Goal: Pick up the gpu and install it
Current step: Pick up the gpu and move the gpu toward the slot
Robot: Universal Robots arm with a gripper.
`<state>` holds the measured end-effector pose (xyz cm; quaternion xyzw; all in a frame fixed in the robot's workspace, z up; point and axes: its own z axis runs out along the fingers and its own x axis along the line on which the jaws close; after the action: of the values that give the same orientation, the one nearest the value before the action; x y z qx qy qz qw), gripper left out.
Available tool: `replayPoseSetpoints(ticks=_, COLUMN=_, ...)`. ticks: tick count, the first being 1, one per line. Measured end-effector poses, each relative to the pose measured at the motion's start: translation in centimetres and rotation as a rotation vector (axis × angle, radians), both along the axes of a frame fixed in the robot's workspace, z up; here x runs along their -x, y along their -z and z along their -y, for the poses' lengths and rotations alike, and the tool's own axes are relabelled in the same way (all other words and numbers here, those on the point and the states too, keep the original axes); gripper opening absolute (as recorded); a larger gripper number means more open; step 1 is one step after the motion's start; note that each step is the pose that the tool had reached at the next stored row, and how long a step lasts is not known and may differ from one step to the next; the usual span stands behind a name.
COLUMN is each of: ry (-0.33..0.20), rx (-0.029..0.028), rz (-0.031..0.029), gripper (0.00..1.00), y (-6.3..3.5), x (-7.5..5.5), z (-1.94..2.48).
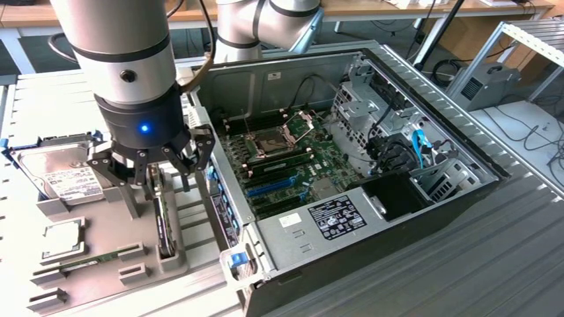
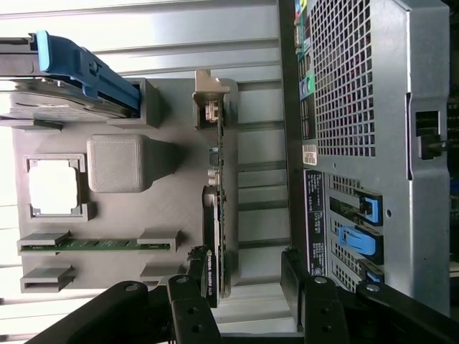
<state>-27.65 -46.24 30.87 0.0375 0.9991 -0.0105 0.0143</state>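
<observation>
While the open computer case [image 1: 264, 86] takes up most of the bench [image 1: 423, 264], the work at this moment is beside it, on the exterior view's left, at the grey parts rack [image 1: 97, 224]. Over that rack hangs the tool [image 1: 163, 175], its jaws spread most of the way and holding nothing. In the wrist view one jaw stands to each side of the card's line, and I cannot tell whether either touches it.

Standing on edge in a slot of the rack, just beside the case's outer wall, is the gpu [image 2: 219, 208]. It is a thin card seen edge-on: a green board, a black shroud on one face, and a silver bracket at the end away from the tool.

I judge it light and stiff, but delicate. The board is brittle, its parts are exposed, and the fan would not bear squeezing. The soundest hold looks to be across the two flat faces near the upper edge, square to the board, so that it lifts straight out of the slot without twisting. The smooth shroud may be somewhat slippery.
</observation>
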Motion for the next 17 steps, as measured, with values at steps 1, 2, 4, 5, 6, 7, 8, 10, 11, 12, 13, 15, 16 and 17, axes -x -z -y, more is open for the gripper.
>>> replayPoseSetpoints(ticks=1, ry=0.000, rx=0.0000, rz=0.0000, gripper=0.54, y=0.02, x=0.00, z=0.00)
replayPoseSetpoints(ticks=2, ry=0.000, rx=0.0000, rz=0.0000, gripper=0.54, y=0.05, x=0.00, z=0.00)
replayPoseSetpoints(ticks=4, ry=0.000, rx=0.0000, rz=0.0000, gripper=0.54, y=0.11, x=0.00, z=0.00)
replayPoseSetpoints(ticks=5, ry=0.000, rx=-0.0001, rz=0.0000, gripper=0.54, y=0.14, x=0.00, z=0.00)
replayPoseSetpoints(ticks=6, ry=0.000, rx=0.0000, rz=0.0000, gripper=0.54, y=0.17, x=0.00, z=0.00)
replayPoseSetpoints(ticks=7, ry=0.000, rx=0.0000, rz=0.0000, gripper=0.54, y=0.20, x=0.00, z=0.00)
replayPoseSetpoints(ticks=8, ry=0.000, rx=0.0000, rz=0.0000, gripper=0.54, y=0.23, x=0.00, z=0.00)
replayPoseSetpoints(ticks=10, ry=0.000, rx=0.0000, rz=0.0000, gripper=0.54, y=0.32, x=0.00, z=0.00)
replayPoseSetpoints(ticks=11, ry=0.000, rx=-0.0001, rz=0.0000, gripper=0.54, y=0.37, x=0.00, z=0.00)
replayPoseSetpoints(ticks=12, ry=0.000, rx=0.0000, rz=0.0000, gripper=0.54, y=0.40, x=0.00, z=0.00)
replayPoseSetpoints(ticks=13, ry=0.000, rx=0.0000, rz=0.0000, gripper=0.54, y=0.42, x=0.00, z=0.00)
replayPoseSetpoints(ticks=15, ry=0.000, rx=0.0000, rz=0.0000, gripper=0.54, y=0.48, x=0.00, z=0.00)
replayPoseSetpoints(ticks=16, ry=0.000, rx=0.0000, rz=0.0000, gripper=0.54, y=0.51, x=0.00, z=0.00)
replayPoseSetpoints(ticks=17, ry=0.000, rx=0.0000, rz=0.0000, gripper=0.54, y=0.55, x=0.00, z=0.00)
